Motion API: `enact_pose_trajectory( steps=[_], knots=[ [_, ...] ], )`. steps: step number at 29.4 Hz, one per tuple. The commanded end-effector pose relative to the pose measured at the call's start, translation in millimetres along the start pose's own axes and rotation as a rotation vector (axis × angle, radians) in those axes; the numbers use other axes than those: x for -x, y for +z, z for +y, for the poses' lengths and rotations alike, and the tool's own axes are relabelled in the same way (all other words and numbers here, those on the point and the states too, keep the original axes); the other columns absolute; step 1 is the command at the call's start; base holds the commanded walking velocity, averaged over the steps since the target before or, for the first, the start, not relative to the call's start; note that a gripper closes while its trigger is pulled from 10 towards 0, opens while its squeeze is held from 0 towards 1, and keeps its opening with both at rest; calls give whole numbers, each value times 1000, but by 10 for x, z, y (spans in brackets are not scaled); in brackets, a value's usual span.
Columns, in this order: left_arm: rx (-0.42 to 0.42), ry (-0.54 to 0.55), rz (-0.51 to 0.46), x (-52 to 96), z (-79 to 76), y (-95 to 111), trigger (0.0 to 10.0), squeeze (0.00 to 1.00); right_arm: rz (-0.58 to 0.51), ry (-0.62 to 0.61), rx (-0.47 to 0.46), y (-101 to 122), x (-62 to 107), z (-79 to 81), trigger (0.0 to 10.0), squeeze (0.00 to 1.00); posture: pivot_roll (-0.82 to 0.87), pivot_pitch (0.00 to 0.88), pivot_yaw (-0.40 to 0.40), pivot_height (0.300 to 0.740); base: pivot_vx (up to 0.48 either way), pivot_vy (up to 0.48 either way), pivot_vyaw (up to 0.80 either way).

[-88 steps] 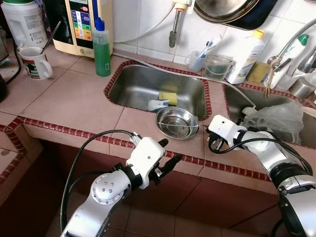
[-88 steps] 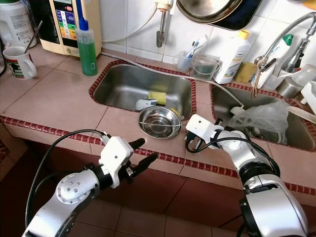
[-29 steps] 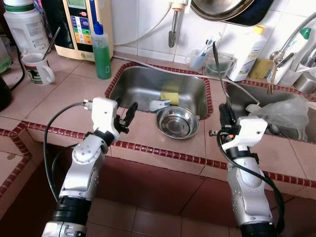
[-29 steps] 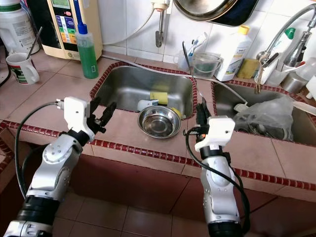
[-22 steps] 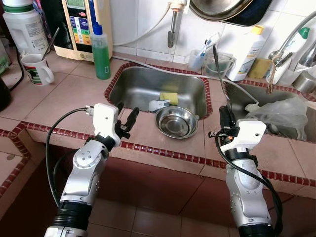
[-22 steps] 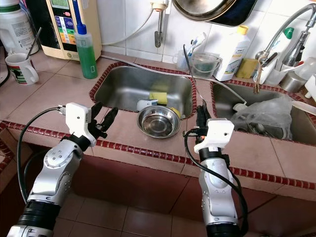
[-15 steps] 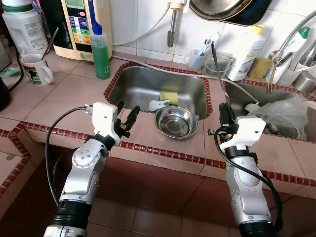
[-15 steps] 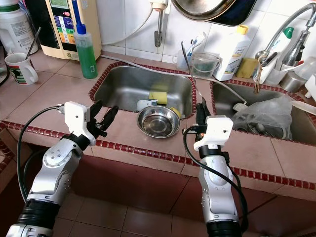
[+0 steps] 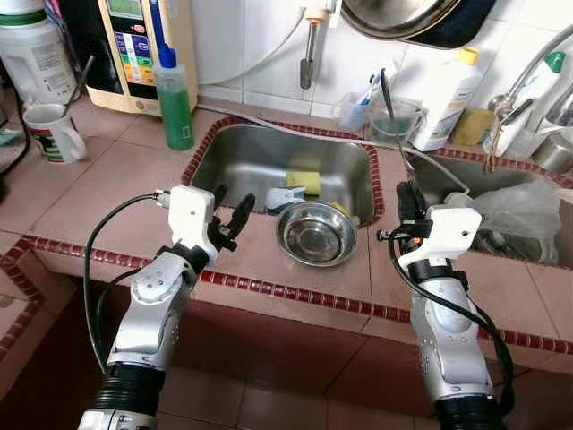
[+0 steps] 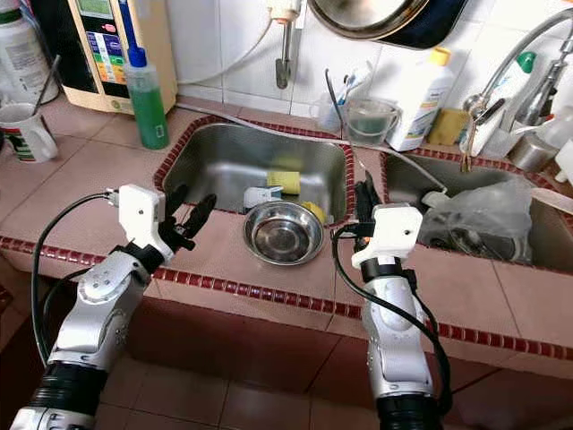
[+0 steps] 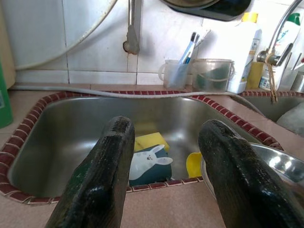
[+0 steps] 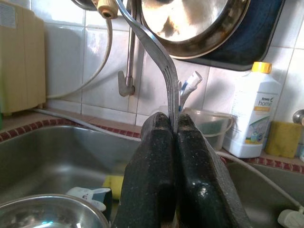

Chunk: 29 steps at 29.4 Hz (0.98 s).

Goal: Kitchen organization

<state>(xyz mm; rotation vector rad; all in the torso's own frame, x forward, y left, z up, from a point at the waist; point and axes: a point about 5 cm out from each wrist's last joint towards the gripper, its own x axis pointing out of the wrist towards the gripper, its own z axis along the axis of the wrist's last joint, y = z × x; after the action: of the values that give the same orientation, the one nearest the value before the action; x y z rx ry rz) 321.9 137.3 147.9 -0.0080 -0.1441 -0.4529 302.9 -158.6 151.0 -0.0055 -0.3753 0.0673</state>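
My right gripper [image 9: 407, 199] is shut on the tined end of a fork [image 12: 156, 47], which stands upright over the counter strip between the two sinks. The utensil's handle [image 10: 345, 125] rises toward the wall. A steel bowl [image 9: 315, 233] sits on the tiled counter at the front rim of the left sink [image 9: 260, 157], between my two grippers. My left gripper [image 9: 231, 210] is open just left of the bowl, with nothing between its fingers [image 11: 111, 161]. In the sink lie a yellow sponge [image 9: 304, 182] and a white-and-teal bunny item [image 11: 147, 164].
A green soap bottle [image 9: 175, 98], a mug [image 9: 49, 133] and a water purifier [image 9: 148, 40] stand at the back left. A toothbrush cup [image 9: 352, 109], a clear tub [image 9: 396, 118] and a white bottle [image 9: 448, 94] line the wall. A plastic bag [image 9: 528, 210] lies in the right sink.
Over three seconds the left arm moved left and forward and the right one rose, now holding the utensil upright. In the last second the camera shifted a little; the grippers barely moved.
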Motion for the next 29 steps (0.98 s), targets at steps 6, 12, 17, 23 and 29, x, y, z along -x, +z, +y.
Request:
enact_pose_trajectory(
  steps=[6, 12, 17, 23, 29],
  knots=[
    [2, -31, -10, -35, -61, 35, 10000, 0, 11, 1, 20, -1, 8, -55, 10000, 0, 93, 0, -83, 740, 288, 0, 0],
    [6, -39, -9, -38, -70, 32, 10000, 0, 14, 0, 19, -3, 21, -60, 10000, 0, 89, 0, -81, 740, 328, 0, 0],
    [7, -43, -7, -41, -79, 27, 10000, 0, 17, -1, 21, -7, 28, -62, 10000, 0, 87, 0, -80, 740, 340, 0, 0],
    [10, -46, -7, -41, -86, 28, 10000, 0, 21, 0, 22, -10, 34, -66, 10000, 0, 86, 0, -82, 740, 347, 0, 0],
    [12, -43, -6, -36, -88, 23, 10000, 0, 22, 0, 23, -9, 38, -70, 10000, 0, 86, 0, -83, 740, 354, 0, 0]
  ],
)
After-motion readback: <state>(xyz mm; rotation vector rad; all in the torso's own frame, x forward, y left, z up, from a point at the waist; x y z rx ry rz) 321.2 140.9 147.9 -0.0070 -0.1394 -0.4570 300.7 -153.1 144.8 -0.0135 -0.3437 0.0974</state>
